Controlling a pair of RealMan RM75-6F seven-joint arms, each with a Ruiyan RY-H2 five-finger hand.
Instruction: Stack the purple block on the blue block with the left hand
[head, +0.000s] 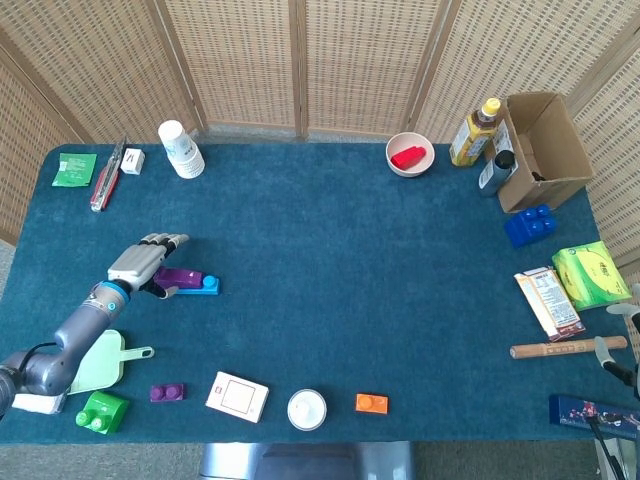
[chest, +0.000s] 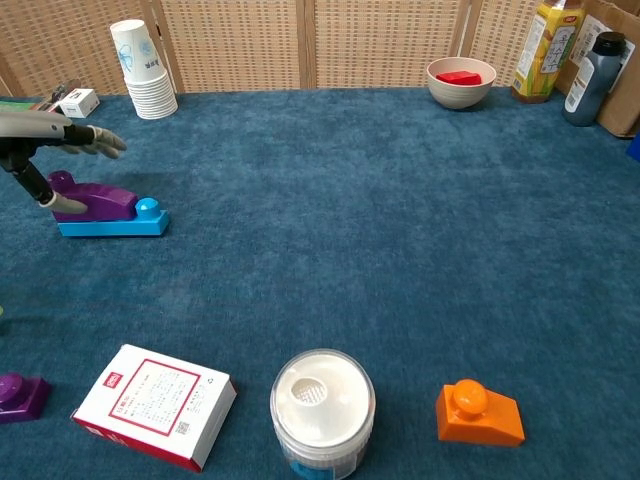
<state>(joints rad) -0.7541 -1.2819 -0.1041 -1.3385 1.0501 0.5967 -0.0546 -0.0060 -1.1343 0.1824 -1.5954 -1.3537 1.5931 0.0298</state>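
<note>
At table's left, one purple block (chest: 95, 201) tops one blue block (chest: 112, 223); left hand (head: 140, 262) spread, holding nothing.

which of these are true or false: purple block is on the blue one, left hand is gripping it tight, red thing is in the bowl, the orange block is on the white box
1. The purple block sits on the blue block. True.
2. The left hand grips the purple block tightly. False: its fingers are spread out above the block, though a thumb tip may touch the block's end.
3. A red item lies inside the bowl. True.
4. The orange block rests on the white box. False: it sits on the table by itself, on the other side of the white jar from the box.
</note>
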